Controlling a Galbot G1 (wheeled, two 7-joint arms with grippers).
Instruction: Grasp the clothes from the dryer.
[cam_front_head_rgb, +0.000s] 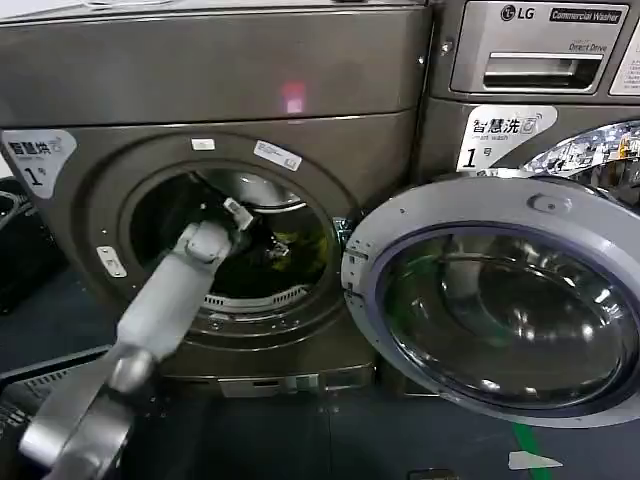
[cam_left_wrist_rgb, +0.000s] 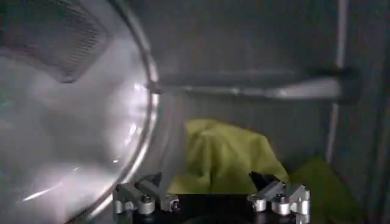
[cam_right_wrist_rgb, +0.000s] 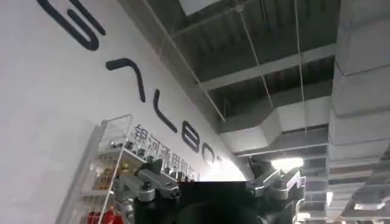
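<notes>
1. The left gripper (cam_left_wrist_rgb: 210, 189) is inside the drum (cam_left_wrist_rgb: 67, 140), fingers spread apart with nothing between them. Its metal fingertips (cam_left_wrist_rgb: 143, 198) sit just short of the cloth.
2. The clothes (cam_left_wrist_rgb: 228, 158) are a crumpled yellow-green fabric lying low in the drum, beside a straight metal rib (cam_left_wrist_rgb: 256, 91) on the wall.
3. The drum is brushed steel, curved, with a perforated patch near the polished rim.
4. In the head view, the left arm (cam_front_head_rgb: 165, 300), smooth grey and tubular, passes through the round porthole of the dryer (cam_front_head_rgb: 200, 80), a dark grey-brown metal front-loader.
5. The door (cam_front_head_rgb: 500, 300), a grey-rimmed round glass dish, stands swung open to the right.
6. The right gripper (cam_right_wrist_rgb: 210, 185) points up at a ceiling (cam_right_wrist_rgb: 274, 67), fingers apart and empty.
</notes>
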